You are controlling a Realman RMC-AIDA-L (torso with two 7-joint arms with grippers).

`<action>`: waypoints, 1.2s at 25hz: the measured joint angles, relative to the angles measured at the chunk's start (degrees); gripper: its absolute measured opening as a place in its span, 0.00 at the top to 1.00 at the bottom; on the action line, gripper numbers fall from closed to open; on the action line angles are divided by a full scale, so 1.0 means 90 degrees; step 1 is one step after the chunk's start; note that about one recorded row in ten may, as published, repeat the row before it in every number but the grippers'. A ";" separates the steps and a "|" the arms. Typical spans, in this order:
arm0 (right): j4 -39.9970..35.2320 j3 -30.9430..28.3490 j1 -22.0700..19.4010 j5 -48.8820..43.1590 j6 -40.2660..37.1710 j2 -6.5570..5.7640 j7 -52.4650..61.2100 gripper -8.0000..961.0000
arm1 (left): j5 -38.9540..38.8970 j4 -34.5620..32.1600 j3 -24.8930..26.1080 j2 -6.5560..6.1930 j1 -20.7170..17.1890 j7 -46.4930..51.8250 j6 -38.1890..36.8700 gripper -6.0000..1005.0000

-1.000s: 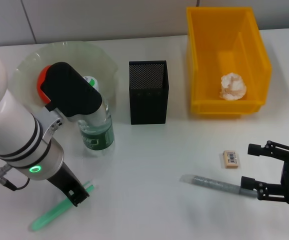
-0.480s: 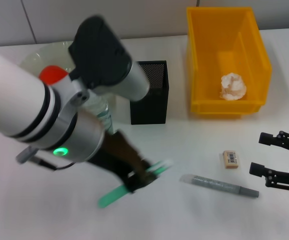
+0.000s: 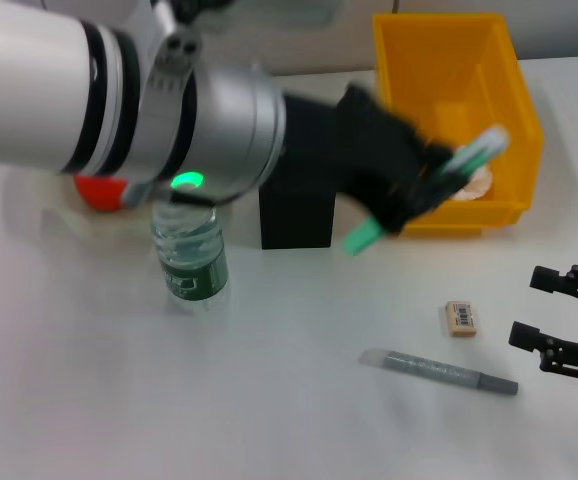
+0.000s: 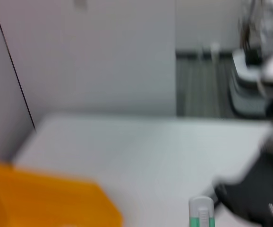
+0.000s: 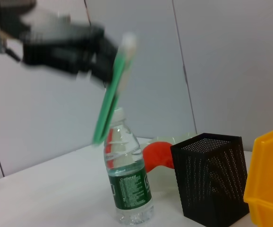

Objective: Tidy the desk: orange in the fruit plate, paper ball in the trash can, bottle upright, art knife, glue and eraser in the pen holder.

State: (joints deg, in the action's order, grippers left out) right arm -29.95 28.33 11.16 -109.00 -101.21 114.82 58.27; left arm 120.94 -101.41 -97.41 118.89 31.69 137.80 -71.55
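My left gripper (image 3: 419, 195) is shut on the green art knife (image 3: 469, 158), held in the air just right of the black mesh pen holder (image 3: 297, 215) and in front of the yellow trash can (image 3: 449, 60). The right wrist view shows the art knife (image 5: 109, 101) slanting above the upright bottle (image 5: 127, 189). A bit of the paper ball (image 3: 481, 183) shows in the trash can. The orange (image 3: 99, 190) sits on the fruit plate (image 5: 166, 166). The eraser (image 3: 461, 317) and the grey glue stick (image 3: 439, 371) lie on the table. My right gripper (image 3: 529, 305) is open beside them.
The upright bottle (image 3: 189, 262) stands left of the pen holder, under my left arm (image 3: 169, 100), which spans the upper part of the head view. The left wrist view shows the trash can's rim (image 4: 42, 198) and the knife tip (image 4: 201, 213).
My left arm swung up and to the right, carrying the art knife from low over the table's front left to beside the pen holder. The right gripper barely moved.
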 joint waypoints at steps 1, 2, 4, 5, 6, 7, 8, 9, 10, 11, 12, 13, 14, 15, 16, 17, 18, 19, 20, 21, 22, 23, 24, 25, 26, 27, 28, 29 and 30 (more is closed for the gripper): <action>0.0017 -0.0011 0.0000 0.0002 0.0001 -0.0001 0.0000 0.14 | -0.0147 0.0008 -0.0007 -0.0001 -0.0011 -0.0124 0.0260 0.81; 0.0028 -0.0027 -0.0001 0.0002 0.0003 -0.0001 0.0000 0.14 | -0.0264 0.0028 -0.0020 -0.0001 -0.0033 -0.0226 0.0522 0.81; 0.0035 -0.0066 0.0000 0.0000 0.0004 -0.0002 -0.0005 0.14 | -0.0422 0.0072 -0.0109 -0.0004 -0.0114 -0.0451 0.1136 0.81; 0.0036 -0.0077 0.0000 -0.0002 0.0005 -0.0003 -0.0008 0.14 | -0.0448 0.0096 -0.0201 -0.0005 -0.0181 -0.0571 0.1478 0.81; 0.0037 -0.0079 0.0000 -0.0002 0.0006 -0.0004 -0.0013 0.14 | -0.0463 0.0119 -0.0288 -0.0005 -0.0239 -0.0696 0.1811 0.81; 0.0037 -0.0082 0.0000 -0.0002 0.0007 -0.0004 -0.0016 0.14 | -0.0470 0.0157 -0.0368 -0.0003 -0.0284 -0.0782 0.2038 0.81; 0.0038 -0.0089 -0.0001 0.0000 0.0007 -0.0004 -0.0017 0.14 | -0.0490 0.0232 -0.0485 -0.0002 -0.0334 -0.0880 0.2398 0.81; 0.0037 -0.0109 -0.0002 0.0000 0.0007 -0.0004 -0.0020 0.14 | -0.0511 0.0319 -0.0594 -0.0001 -0.0369 -0.0947 0.2687 0.81; 0.0037 -0.0133 -0.0005 0.0000 0.0007 -0.0004 -0.0025 0.14 | -0.0540 0.0442 -0.0703 -0.0001 -0.0386 -0.1009 0.3033 0.81; 0.0037 -0.0152 -0.0005 -0.0003 0.0008 -0.0004 -0.0029 0.14 | -0.0568 0.0556 -0.0807 0.0002 -0.0402 -0.1071 0.3317 0.81; 0.0037 -0.0165 -0.0006 -0.0007 0.0007 -0.0005 -0.0037 0.14 | -0.0587 0.0712 -0.0953 0.0005 -0.0420 -0.1167 0.3646 0.81; 0.0037 -0.0169 -0.0006 -0.0009 0.0007 -0.0005 -0.0045 0.14 | -0.0595 0.0826 -0.1081 0.0009 -0.0434 -0.1251 0.3963 0.81; 0.0037 -0.0170 -0.0007 -0.0011 0.0007 -0.0006 -0.0048 0.14 | -0.0594 0.0976 -0.1256 0.0015 -0.0453 -0.1345 0.4336 0.81; 0.0037 -0.0169 -0.0007 -0.0011 0.0008 -0.0008 -0.0051 0.14 | -0.0580 0.1090 -0.1401 0.0017 -0.0464 -0.1428 0.4656 0.81; 0.0037 -0.0169 -0.0008 -0.0012 0.0008 -0.0011 -0.0052 0.14 | -0.0559 0.1236 -0.1567 0.0018 -0.0476 -0.1521 0.5026 0.81; 0.0037 -0.0170 -0.0009 -0.0013 0.0011 -0.0013 -0.0052 0.14 | -0.0546 0.1313 -0.1642 0.0017 -0.0477 -0.1568 0.5209 0.81; 0.0037 -0.0169 -0.0011 -0.0014 0.0013 -0.0014 -0.0052 0.14 | -0.0543 0.1427 -0.1705 0.0019 -0.0477 -0.1616 0.5387 0.81; 0.0037 -0.0169 -0.0017 -0.0015 0.0016 -0.0015 -0.0051 0.14 | -0.0542 0.1511 -0.1735 0.0020 -0.0471 -0.1642 0.5493 0.81; 0.0037 -0.0170 -0.0024 -0.0016 0.0016 -0.0015 -0.0051 0.14 | -0.0542 0.1601 -0.1744 0.0019 -0.0460 -0.1657 0.5571 0.81; 0.0037 -0.0170 -0.0032 -0.0016 0.0017 -0.0015 -0.0051 0.14 | -0.0543 0.1700 -0.1748 0.0020 -0.0449 -0.1660 0.5651 0.81; 0.0037 -0.0170 -0.0039 -0.0017 0.0016 -0.0016 -0.0051 0.14 | -0.0543 0.1768 -0.1750 0.0020 -0.0444 -0.1659 0.5696 0.81; 0.0036 -0.0170 -0.0044 -0.0018 0.0017 -0.0018 -0.0051 0.14 | -0.0543 0.1850 -0.1756 0.0021 -0.0441 -0.1659 0.5748 0.81; 0.0037 -0.0169 -0.0047 -0.0018 0.0017 -0.0020 -0.0052 0.14 | -0.0542 0.1899 -0.1760 0.0021 -0.0441 -0.1659 0.5777 0.81; 0.0037 -0.0169 -0.0049 -0.0018 0.0017 -0.0023 -0.0052 0.14 | -0.0540 0.1960 -0.1764 0.0022 -0.0450 -0.1659 0.5809 0.81; 0.0037 -0.0168 -0.0052 -0.0019 0.0017 -0.0024 -0.0052 0.14 | -0.0540 0.1960 -0.1764 0.0022 -0.0450 -0.1659 0.5809 0.81; 0.0037 -0.0166 -0.0057 -0.0022 0.0017 -0.0024 -0.0052 0.14 | -0.0540 0.1978 -0.1764 0.0022 -0.0457 -0.1660 0.5818 0.81; 0.0037 -0.0164 -0.0061 -0.0027 0.0017 -0.0024 -0.0053 0.14 | -0.0540 0.1978 -0.1764 0.0022 -0.0457 -0.1660 0.5818 0.81; 0.0037 -0.0161 -0.0064 -0.0030 0.0017 -0.0024 -0.0053 0.14 | -0.0525 0.2013 -0.1740 0.0006 -0.0483 -0.1662 0.5797 0.81; 0.0037 -0.0155 -0.0066 -0.0033 0.0017 -0.0024 -0.0054 0.14 | -0.0511 0.2018 -0.1724 0.0000 -0.0499 -0.1664 0.5774 0.81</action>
State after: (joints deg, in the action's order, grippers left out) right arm -29.62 26.94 10.56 -109.30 -101.06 114.60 57.78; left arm 116.34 -83.25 -112.92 118.89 27.19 122.82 -19.58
